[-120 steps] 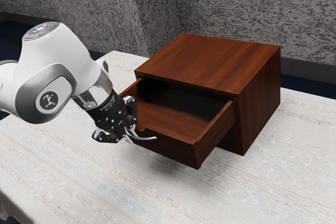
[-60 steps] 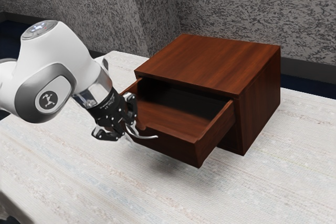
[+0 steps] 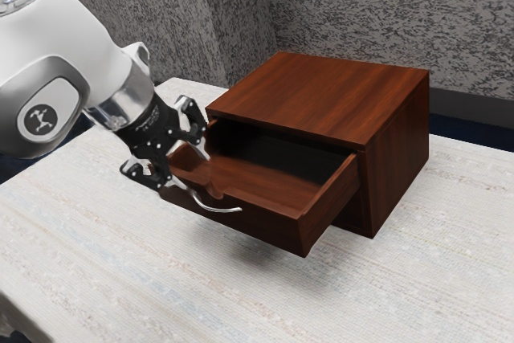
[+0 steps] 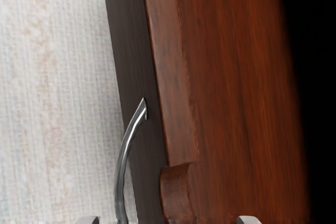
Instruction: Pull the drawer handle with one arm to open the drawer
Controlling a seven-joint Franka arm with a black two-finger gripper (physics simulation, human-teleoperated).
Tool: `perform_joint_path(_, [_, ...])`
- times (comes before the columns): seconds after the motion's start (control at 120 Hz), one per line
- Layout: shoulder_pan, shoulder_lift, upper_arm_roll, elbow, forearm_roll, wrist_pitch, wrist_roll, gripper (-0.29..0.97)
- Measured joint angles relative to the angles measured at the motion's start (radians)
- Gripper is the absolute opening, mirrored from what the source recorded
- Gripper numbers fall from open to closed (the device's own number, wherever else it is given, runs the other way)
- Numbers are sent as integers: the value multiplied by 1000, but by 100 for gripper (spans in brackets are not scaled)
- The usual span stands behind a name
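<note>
Now drawer (image 3: 265, 190) partway out of cabinet (image 3: 337, 94); fingers (image 4: 245, 220) apart over handle (image 3: 215, 205).

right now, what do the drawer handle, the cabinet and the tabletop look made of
The drawer handle looks like polished metal: silver-grey with bright highlights along its curve. The cabinet looks like reddish-brown wood or veneer, with a smooth satin finish and visible grain streaks. The tabletop is pale and matte with a fine woven-looking pattern, possibly cloth or textured laminate.

Wooden drawer (image 3: 265, 186) open, perhaps halfway; silver handle (image 3: 217, 206) on front
</note>
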Motion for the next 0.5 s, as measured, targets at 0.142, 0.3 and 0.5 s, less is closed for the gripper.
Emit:
perform_joint_path(0.142, [-8, 19, 4, 235, -52, -199, 3, 51])
perform_joint_path(0.3, [-32, 67, 11, 393, -103, -441, -23, 60])
perform_joint_path(0.5, [-44, 71, 0, 384, -91, -601, -45, 65])
